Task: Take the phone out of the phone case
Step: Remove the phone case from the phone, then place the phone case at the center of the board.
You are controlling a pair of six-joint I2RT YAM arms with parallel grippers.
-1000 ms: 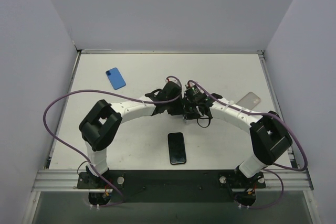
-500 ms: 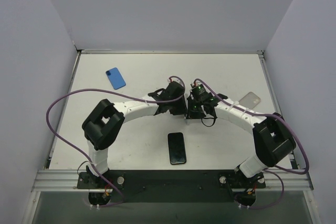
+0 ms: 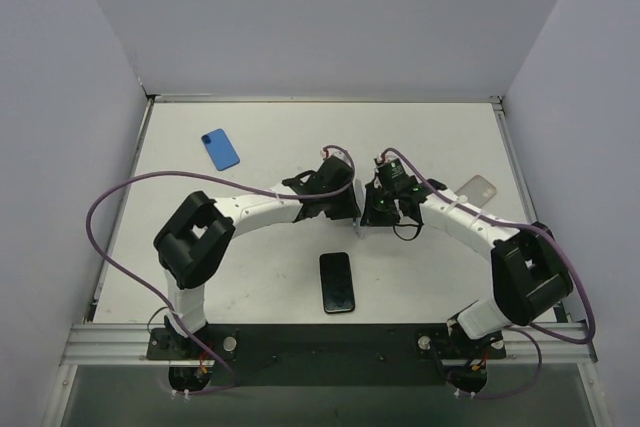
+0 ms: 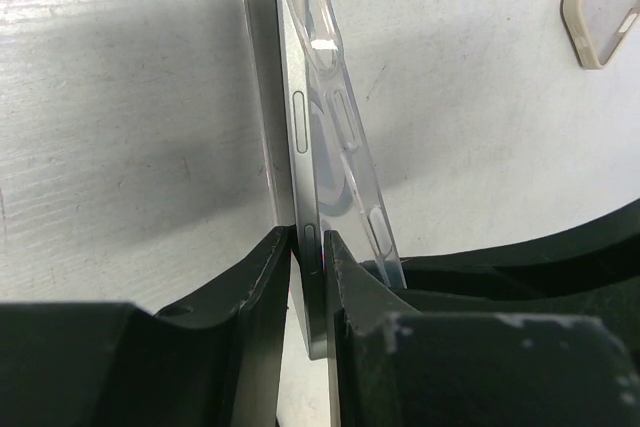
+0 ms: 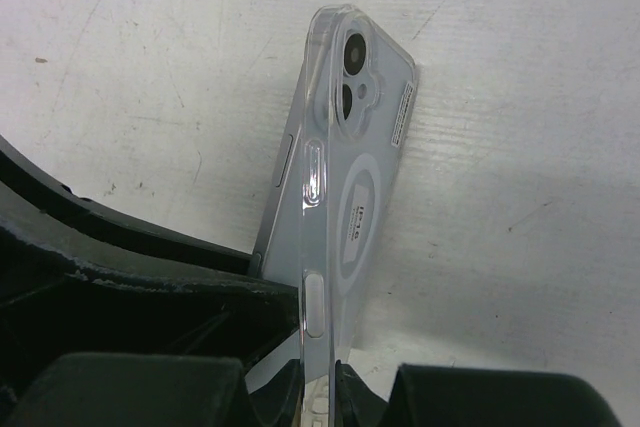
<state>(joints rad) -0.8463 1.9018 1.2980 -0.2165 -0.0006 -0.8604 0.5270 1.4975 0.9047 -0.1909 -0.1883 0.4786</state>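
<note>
Room: a white tabletop (image 3: 260, 147) boxed in by plain pale walls, with free space all round the spare black phone (image 3: 337, 282) lying near my bases.
Phone: the phone (image 4: 300, 147) is held on edge off the surface, just beyond the black phone.
Left end effector: my left end effector (image 4: 312, 247) is pinched on the phone's near end.
Right end effector: my right end effector (image 5: 318, 377) is pinched on the near end of the clear case (image 5: 360, 177).
Key relation: both long axes run away from my fingers. The near ends are split apart and the far ends touch.
Next move: I judge the far end must slide free, so I should draw my arms apart.
Others: a blue case (image 3: 220, 149) lies well beyond-left of the black phone, and a pale case (image 3: 474, 189) beyond-right.
</note>
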